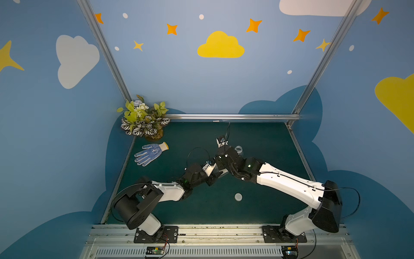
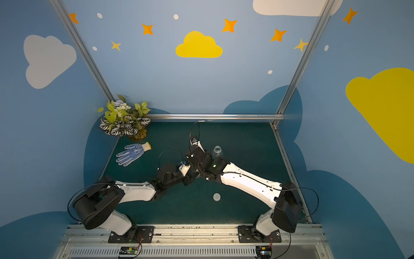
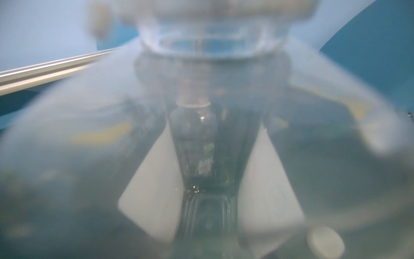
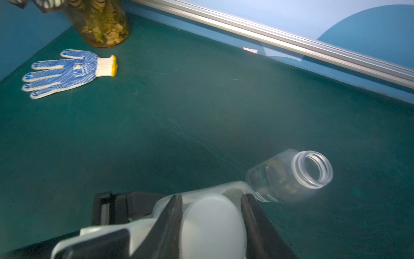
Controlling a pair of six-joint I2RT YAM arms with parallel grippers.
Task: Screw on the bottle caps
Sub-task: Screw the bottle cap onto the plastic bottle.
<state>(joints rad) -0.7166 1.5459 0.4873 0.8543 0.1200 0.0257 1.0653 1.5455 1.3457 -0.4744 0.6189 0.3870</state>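
Surface: dark green table mat, seen in both top views.
- Potted plant in the mat's upper-left corner.
- Blue-dotted work glove lies flat just below the plant.
- Clear round bottle, uncapped, stands right of centre.
- White cap lies loose at lower centre, well apart from the bottle.

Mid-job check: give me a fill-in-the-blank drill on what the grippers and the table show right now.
1. The right gripper is shut on a white ____.
2. The left gripper is shut on a clear ____.
3. The uncapped bottle standing on the mat is the ____ one.
4. The blue-dotted ____ lies beside the potted plant.
Missing words: cap, bottle, round, glove.
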